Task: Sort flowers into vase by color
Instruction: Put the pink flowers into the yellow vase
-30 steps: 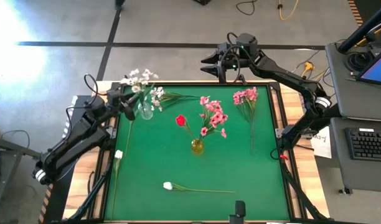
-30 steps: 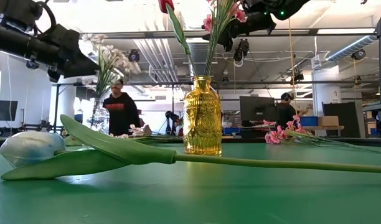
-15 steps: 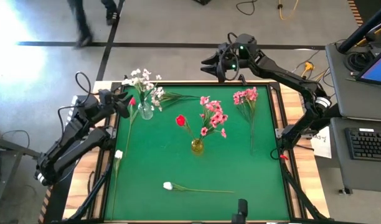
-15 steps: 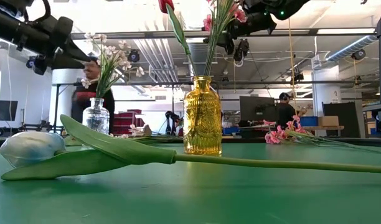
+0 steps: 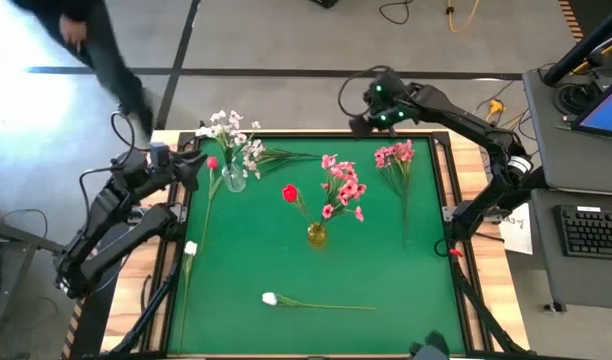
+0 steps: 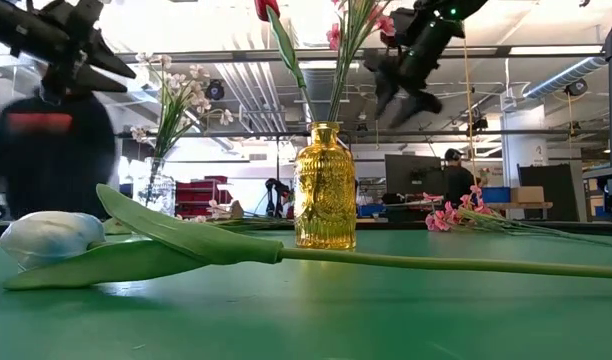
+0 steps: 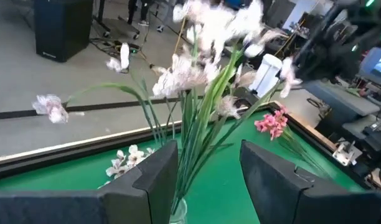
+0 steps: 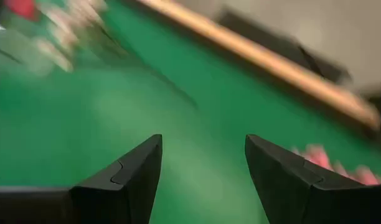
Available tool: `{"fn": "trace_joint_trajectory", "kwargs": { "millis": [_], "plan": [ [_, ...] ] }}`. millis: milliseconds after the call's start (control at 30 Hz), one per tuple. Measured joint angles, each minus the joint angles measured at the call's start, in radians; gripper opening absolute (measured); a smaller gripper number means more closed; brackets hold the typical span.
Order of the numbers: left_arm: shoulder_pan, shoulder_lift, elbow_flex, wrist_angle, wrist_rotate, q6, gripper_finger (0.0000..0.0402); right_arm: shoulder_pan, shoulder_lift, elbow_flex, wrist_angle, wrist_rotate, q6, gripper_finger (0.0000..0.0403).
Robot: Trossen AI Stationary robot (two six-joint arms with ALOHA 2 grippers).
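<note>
The left gripper (image 5: pixel 191 167) hangs with fingers apart and empty beside the clear vase (image 5: pixel 234 180) of white blossom sprays (image 5: pixel 229 127). The right gripper (image 5: pixel 364 122), also spread and empty, is over the table's far edge, near the pink spray (image 5: pixel 396 155) lying on the green mat (image 5: pixel 386 270).

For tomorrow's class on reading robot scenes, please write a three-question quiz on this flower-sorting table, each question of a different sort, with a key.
1. True or false: the yellow vase holds a red tulip.
2. Which flowers stand in the clear vase? A) white sprays B) pink sprays C) red tulips
3. Fill in: the pink spray lying loose on the mat is nearest the ____ gripper.

Key: 1 true; 2 A, the white sprays; 3 right, the right gripper, which is open, as is the left gripper.
</note>
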Motion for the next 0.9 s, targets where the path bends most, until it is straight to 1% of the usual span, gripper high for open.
{"fn": "trace_joint_trajectory", "kwargs": {
  "millis": [133,200,267,333,433,600,667,800,900],
  "plan": [
    [0.0,-0.007,0.037,-0.037,0.047,-0.003,0.0162,0.001,0.0,-0.006,-0.228,0.06,0.039,0.0221],
    [0.0,-0.018,0.046,-0.036,0.111,-0.016,0.0162,0.002,0.0,-0.024,-0.306,0.069,0.058,0.0221],
    [0.0,-0.034,0.046,-0.034,0.189,-0.038,0.0162,0.006,-0.002,-0.053,-0.338,0.069,0.079,0.0221],
    [0.0,-0.055,0.031,-0.014,0.248,-0.068,0.0162,0.009,-0.009,-0.091,-0.343,0.077,0.098,0.0221],
    [0.0,-0.099,-0.003,0.013,0.311,-0.096,0.0162,0.013,-0.014,-0.156,-0.338,0.081,0.123,0.0221],
    [-0.001,-0.174,-0.075,0.087,0.358,-0.125,0.0162,0.014,-0.018,-0.273,-0.286,0.084,0.153,0.0222],
    [-0.002,-0.195,-0.104,0.119,0.393,-0.132,0.0162,0.014,-0.023,-0.314,-0.267,0.078,0.154,0.0222],
    [-0.003,-0.202,-0.125,0.124,0.452,-0.099,0.0162,0.014,-0.035,-0.379,-0.239,0.074,0.165,0.0222],
    [-0.003,-0.2,-0.134,0.126,0.478,-0.045,0.0162,0.014,-0.045,-0.425,-0.176,0.074,0.166,0.0234]
  ]
}}
